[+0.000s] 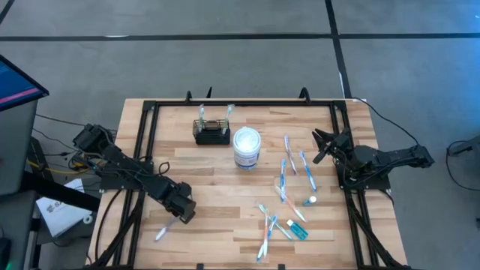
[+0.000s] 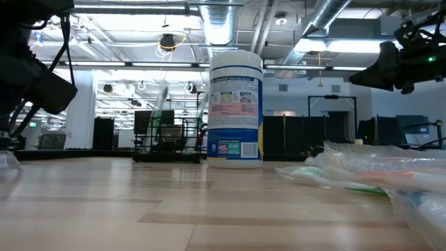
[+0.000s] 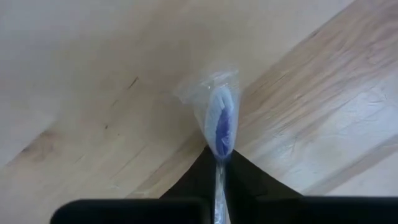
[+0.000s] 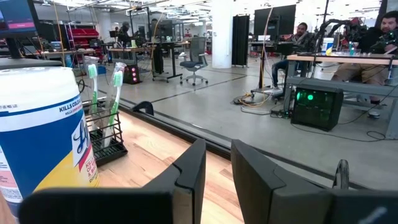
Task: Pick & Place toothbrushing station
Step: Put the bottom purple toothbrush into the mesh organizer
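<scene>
The toothbrushing station, a small black wire-mesh rack, stands on the table's far side with two toothbrushes upright in it. It also shows in the low view. A white lidded tub stands just right of it. My left gripper is near the table's near-left corner, shut on a plastic-wrapped toothbrush. My right gripper is open and empty near the table's right edge, pointing toward the tub and rack. My left gripper pinches the wrapped toothbrush's handle between its two shut fingers. The brush runs out past the fingertips along the fingers, with its blue-bristled head in clear wrap beyond them. The fingers point almost straight down. I cannot tell whether the head touches the table.
Several wrapped toothbrushes lie loose on the table's right half and near middle, with a teal packet among them; they show close up in the low view. Black frame rails run along the table's sides.
</scene>
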You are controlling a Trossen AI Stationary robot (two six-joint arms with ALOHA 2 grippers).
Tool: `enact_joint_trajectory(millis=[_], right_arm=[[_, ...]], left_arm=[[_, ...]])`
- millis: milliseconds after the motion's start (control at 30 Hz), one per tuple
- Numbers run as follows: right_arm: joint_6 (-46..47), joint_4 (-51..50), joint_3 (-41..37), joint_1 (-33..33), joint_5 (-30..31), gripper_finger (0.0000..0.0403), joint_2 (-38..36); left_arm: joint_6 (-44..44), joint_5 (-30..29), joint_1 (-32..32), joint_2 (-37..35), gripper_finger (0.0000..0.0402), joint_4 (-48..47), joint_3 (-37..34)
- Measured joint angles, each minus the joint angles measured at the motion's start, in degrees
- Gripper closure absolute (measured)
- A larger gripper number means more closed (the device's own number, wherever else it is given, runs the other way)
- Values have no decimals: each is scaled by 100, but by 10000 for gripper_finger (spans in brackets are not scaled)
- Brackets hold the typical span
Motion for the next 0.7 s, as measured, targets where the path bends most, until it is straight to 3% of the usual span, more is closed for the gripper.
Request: enact_joint_trajectory(millis=[300,700], right_arm=[[0,-2,0,0,2,334,1],[0,-2,0,0,0,334,1]], left_arm=[[87,-158,137,-152,395,116,9],[621,-1938,137,-1103,396,109,15]])
